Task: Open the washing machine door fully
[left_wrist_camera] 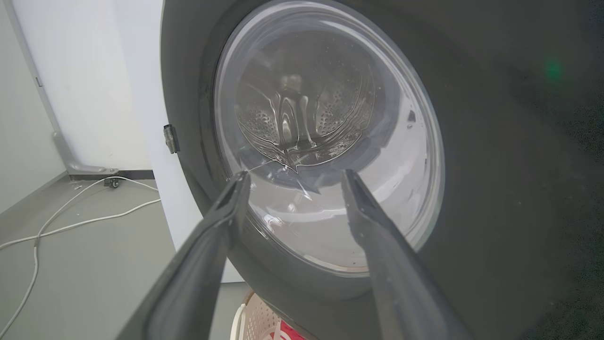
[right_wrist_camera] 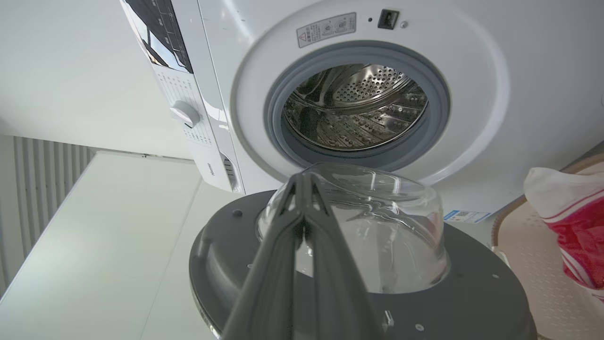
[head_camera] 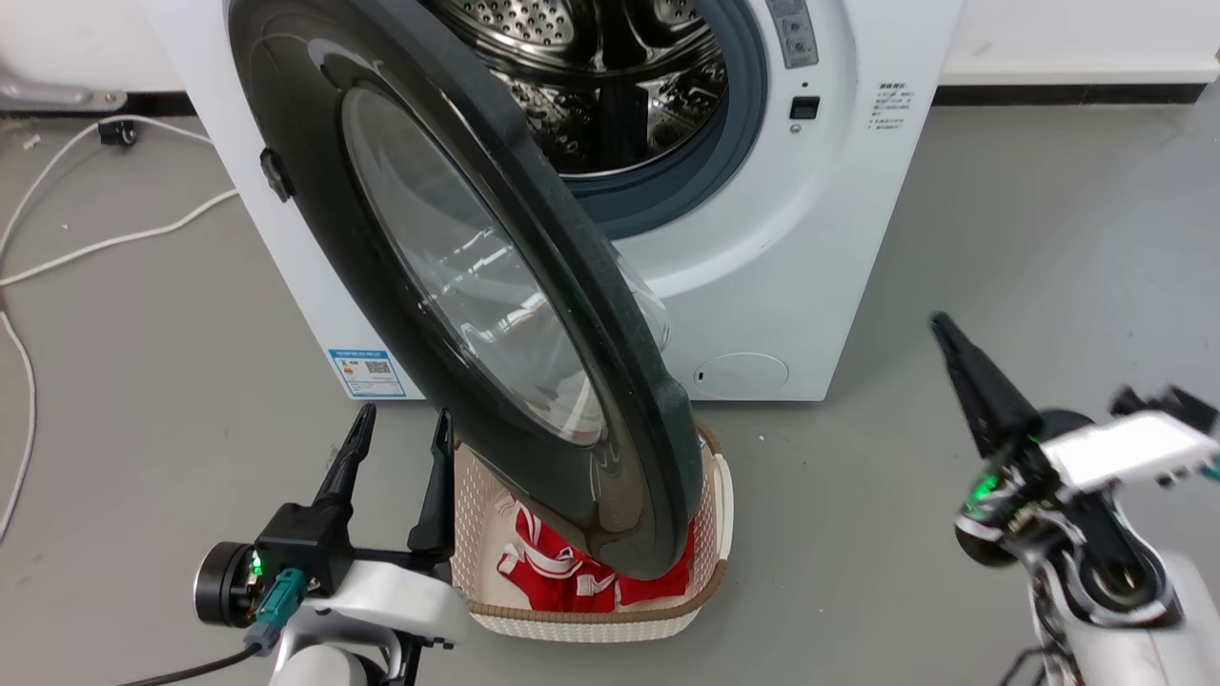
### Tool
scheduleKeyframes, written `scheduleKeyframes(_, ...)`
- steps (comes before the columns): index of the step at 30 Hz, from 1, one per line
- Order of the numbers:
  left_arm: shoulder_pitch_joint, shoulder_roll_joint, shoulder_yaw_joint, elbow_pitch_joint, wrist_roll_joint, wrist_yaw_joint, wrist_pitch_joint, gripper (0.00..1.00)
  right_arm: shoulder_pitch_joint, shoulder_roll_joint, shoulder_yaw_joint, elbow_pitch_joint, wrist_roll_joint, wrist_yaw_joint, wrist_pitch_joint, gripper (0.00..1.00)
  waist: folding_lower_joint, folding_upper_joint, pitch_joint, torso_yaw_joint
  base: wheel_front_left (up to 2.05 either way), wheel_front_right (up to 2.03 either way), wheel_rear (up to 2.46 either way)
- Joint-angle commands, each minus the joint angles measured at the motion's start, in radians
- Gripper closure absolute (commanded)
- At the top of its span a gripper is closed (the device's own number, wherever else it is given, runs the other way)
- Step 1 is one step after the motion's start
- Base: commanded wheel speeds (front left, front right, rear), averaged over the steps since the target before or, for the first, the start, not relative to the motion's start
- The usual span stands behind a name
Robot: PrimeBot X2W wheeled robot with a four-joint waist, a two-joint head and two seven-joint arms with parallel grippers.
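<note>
Washing machine door (head_camera: 457, 267), head view: swung partway out from the white machine (head_camera: 839, 238), lower rim above a laundry basket (head_camera: 572, 624). Left gripper (head_camera: 404, 413) just left of that rim, forearm low, fingers upright, jaws apart and empty. Right gripper (head_camera: 939, 324) well to the right of the door, tilted up and leftward, jaws together, holding nothing.

Left wrist view: door (left_wrist_camera: 495, 189), outer face, straight ahead of the left gripper (left_wrist_camera: 295, 174); jaws parted, glass window beyond both tips; contact cannot be told.

Right wrist view: door (right_wrist_camera: 472, 302), inner face with bulging glass, beyond the right gripper (right_wrist_camera: 302, 178); jaws closed; steel drum (right_wrist_camera: 354, 108) farther on.
</note>
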Motion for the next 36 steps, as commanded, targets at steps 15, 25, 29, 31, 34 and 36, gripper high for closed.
scheduleKeyframes(15,0.059,0.001,0.027,0.01,0.015,-0.006,-0.003,0.0,0.313,-0.001,-0.049,-0.235,-0.191,0.0,-0.22,0.0,0.0,0.0,-0.04,-0.03,0.0,0.0,0.0)
scheduleKeyframes(25,0.05,0.001,0.038,0.004,0.016,0.0,-0.003,0.0,0.335,-0.005,-0.054,-0.227,-0.834,0.0,-0.446,0.0,0.0,0.0,-0.039,-0.04,0.0,0.0,0.0)
scheduleKeyframes(29,0.049,0.001,0.046,0.002,0.015,0.002,-0.003,0.0,0.347,0.0,-0.079,-0.272,-1.123,0.0,-0.494,0.0,0.0,0.0,-0.038,-0.043,0.0,0.0,0.0)
scheduleKeyframes(31,0.049,0.001,0.049,0.0,0.015,0.002,-0.003,0.0,0.353,0.006,-0.082,-0.298,-1.218,0.0,-0.5,0.0,0.0,0.0,-0.036,-0.045,0.0,0.0,0.0)
scheduleKeyframes(34,0.05,0.001,0.052,-0.002,0.016,0.001,-0.003,0.0,0.379,0.012,-0.07,-0.34,-1.355,0.0,-0.49,0.0,0.0,0.0,-0.035,-0.045,0.0,0.0,0.0)
scheduleKeyframes(36,0.048,0.001,0.056,-0.004,0.02,-0.002,-0.003,0.0,0.404,0.015,-0.059,-0.369,-1.404,0.0,-0.48,0.0,0.0,0.0,-0.032,-0.046,0.0,0.0,0.0)
